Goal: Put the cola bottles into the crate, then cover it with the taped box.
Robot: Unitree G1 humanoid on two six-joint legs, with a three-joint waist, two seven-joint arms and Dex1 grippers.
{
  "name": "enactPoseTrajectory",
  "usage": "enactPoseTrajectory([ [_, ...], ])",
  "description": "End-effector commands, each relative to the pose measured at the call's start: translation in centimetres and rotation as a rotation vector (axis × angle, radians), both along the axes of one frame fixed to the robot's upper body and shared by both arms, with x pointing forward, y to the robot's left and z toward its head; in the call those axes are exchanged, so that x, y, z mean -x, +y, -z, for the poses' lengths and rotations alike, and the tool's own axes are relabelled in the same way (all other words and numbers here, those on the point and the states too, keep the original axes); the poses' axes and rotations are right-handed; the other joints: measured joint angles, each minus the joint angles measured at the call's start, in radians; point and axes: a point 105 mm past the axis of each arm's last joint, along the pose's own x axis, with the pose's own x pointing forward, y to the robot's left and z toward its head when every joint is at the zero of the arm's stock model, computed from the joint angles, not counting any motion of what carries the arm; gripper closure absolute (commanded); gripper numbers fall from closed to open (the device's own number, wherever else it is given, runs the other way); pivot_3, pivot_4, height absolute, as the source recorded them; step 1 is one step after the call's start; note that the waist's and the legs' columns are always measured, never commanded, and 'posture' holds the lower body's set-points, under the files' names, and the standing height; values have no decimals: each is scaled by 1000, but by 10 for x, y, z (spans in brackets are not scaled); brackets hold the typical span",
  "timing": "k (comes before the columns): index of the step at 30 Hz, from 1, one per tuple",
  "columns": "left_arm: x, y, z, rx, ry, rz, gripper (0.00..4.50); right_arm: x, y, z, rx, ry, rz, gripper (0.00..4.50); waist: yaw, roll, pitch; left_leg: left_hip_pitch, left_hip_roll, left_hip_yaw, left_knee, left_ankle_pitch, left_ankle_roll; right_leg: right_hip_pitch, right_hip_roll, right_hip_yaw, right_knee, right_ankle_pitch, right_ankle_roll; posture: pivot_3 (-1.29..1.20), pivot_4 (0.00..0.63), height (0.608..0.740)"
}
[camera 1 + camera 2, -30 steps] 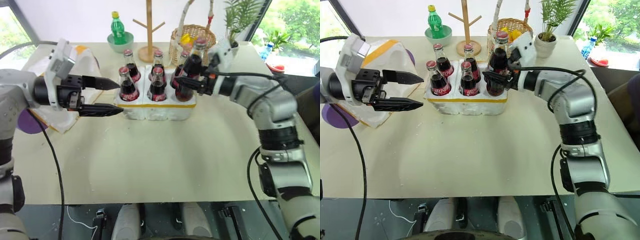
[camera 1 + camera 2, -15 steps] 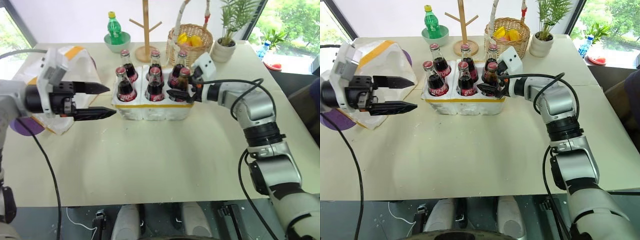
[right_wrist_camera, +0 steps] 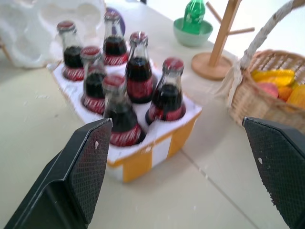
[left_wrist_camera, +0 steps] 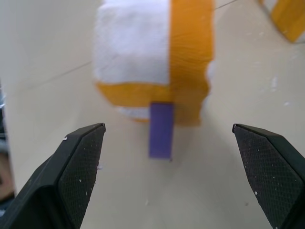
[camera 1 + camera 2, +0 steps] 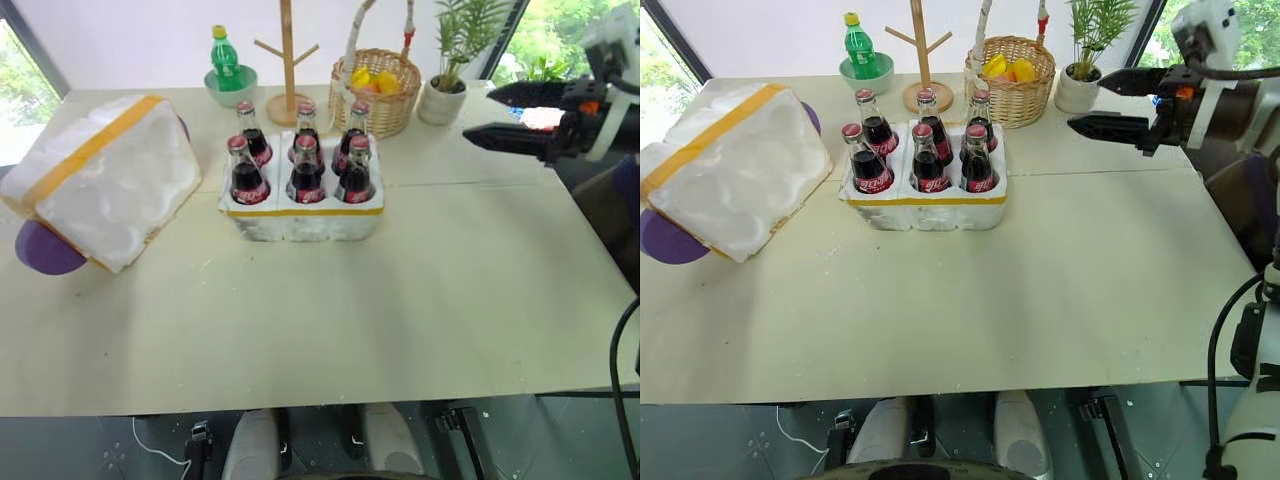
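Several cola bottles (image 5: 303, 170) with red caps stand upright in the wells of the white crate (image 5: 300, 218), which has a yellow band round its upper edge. The taped box (image 5: 105, 175) lies tilted at the table's left, white foam with an orange stripe. My right gripper (image 5: 478, 115) hangs open and empty above the table's right side, well clear of the crate; its wrist view looks back at the bottles (image 3: 138, 71) in the crate (image 3: 159, 145). My left gripper (image 4: 167, 128) is open and empty, facing the taped box (image 4: 152, 52) from a short way off.
A purple disc (image 5: 40, 250) sticks out from under the taped box. Behind the crate stand a green bottle in a bowl (image 5: 233, 62), a wooden peg stand (image 5: 290, 60), a wicker basket of fruit (image 5: 378, 85) and a potted plant (image 5: 445, 95).
My right gripper let go of the last cola bottle, which now stands in the crate, and drew back to the right and up. The left arm swung out to the left, away from the crate.
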Motion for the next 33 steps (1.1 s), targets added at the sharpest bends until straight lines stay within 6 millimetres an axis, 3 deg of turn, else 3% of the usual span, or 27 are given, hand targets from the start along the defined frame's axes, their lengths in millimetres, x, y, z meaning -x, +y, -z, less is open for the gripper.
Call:
enactPoseTrajectory([
  [1,-3,10,20,-58,97,6,0,14,11,-19,-13,-71,-93,30,2,1,0,0,0,0,-1,0,-1,-1,0,1,1,0,0,0,150,740],
  [8,-32,6,62,-52,196,65,0,26,27,-32,-16,-106,-191,30,11,1,0,-6,0,2,-4,1,-2,-11,2,1,4,1,0,0,150,740],
  [15,-63,7,72,-35,187,61,0,32,27,-29,-16,-105,-175,30,9,-2,-1,-9,-1,2,-2,2,-2,-11,2,1,4,1,0,0,150,740],
  [18,-66,5,75,-25,209,76,800,33,25,-28,-16,-104,-163,0,8,-3,-1,-9,-1,2,-2,2,-2,-12,2,1,4,1,0,0,150,740],
  [25,-65,4,73,-22,226,99,4203,35,21,-29,-35,-65,-151,0,8,-3,-1,-9,0,2,-1,2,-2,-12,2,1,5,1,0,0,150,740],
  [29,-71,5,60,-124,154,133,4254,33,16,-29,-26,-90,-120,0,9,-3,-1,-9,0,1,-1,2,-2,-12,2,1,5,1,0,0,150,740],
  [33,-99,-10,22,-245,-127,196,4254,40,11,-27,-39,-79,-133,0,13,-3,-1,-10,0,1,0,2,-2,-12,2,0,5,1,0,0,150,740],
])
